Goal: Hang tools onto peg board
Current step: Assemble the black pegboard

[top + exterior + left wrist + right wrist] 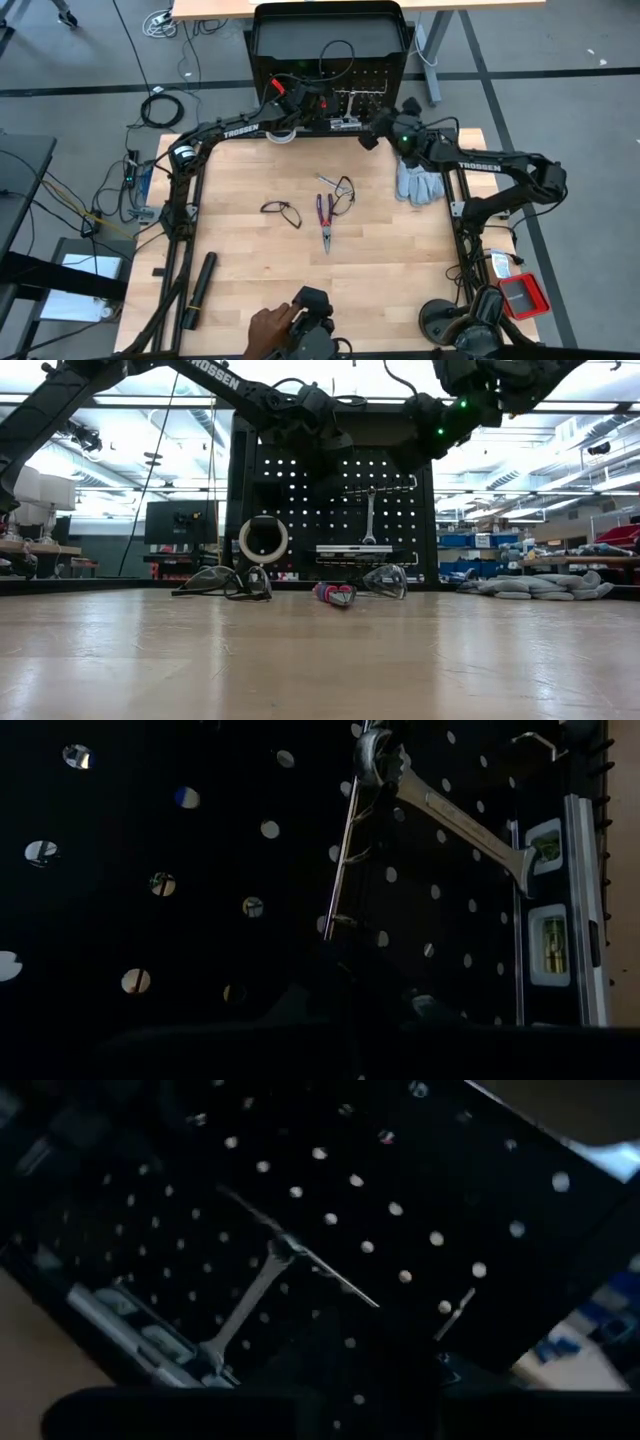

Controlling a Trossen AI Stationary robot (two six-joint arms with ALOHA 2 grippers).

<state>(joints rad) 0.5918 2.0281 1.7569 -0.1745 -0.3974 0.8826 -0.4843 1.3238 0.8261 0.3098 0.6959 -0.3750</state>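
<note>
While the right end effector (372, 128) hovers close in front of the peg board (330, 490), its opening cannot be told from any view; the wrench (369, 518) hangs on a hook just ahead of it. The left end effector (300, 103), pinched shut and seemingly empty, sits up at the board beside the tape ring (263, 540). Any sideways drift by the right arm could knock the wrench off its hook. Both glasses (282, 211) and the pliers (325, 220) lie on the surface (380, 270) well below both end effectors. The low view shows the wrench hanging plumb and the ring on the board; the high view alone shows a person's hand (268, 326) at the near edge.
</note>
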